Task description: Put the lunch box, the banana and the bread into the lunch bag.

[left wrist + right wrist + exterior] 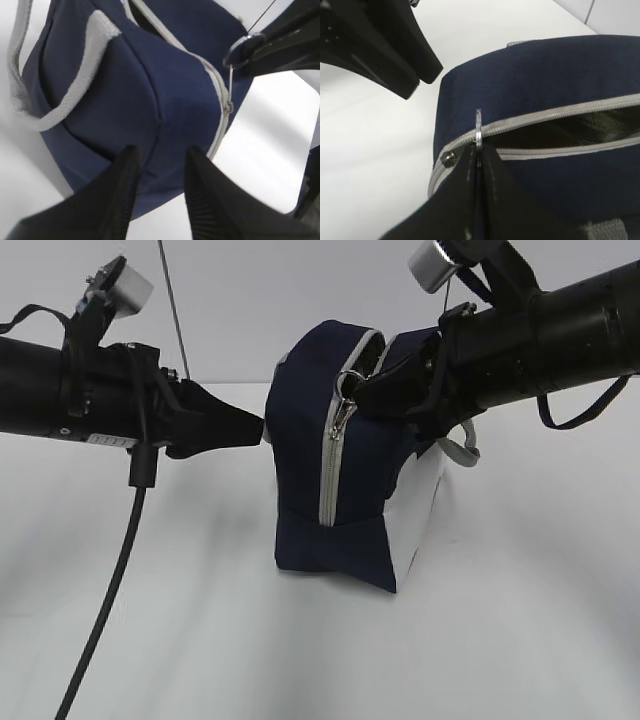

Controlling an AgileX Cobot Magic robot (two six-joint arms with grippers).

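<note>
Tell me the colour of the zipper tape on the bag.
Light grey zipper tape, clearest in the right wrist view.

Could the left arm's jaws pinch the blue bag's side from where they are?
Probably yes: the left gripper is open right at the lunch bag, nothing lies between, and the right gripper holds the ring pull clear.

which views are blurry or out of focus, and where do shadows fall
Exterior view: soft shadow on the table under the lunch bag, which is fairly sharp. Left wrist view: the left pincer is blurred in the foreground, the bag soft. Right wrist view: the right pincer is blurred, the zipper clearer.
</note>
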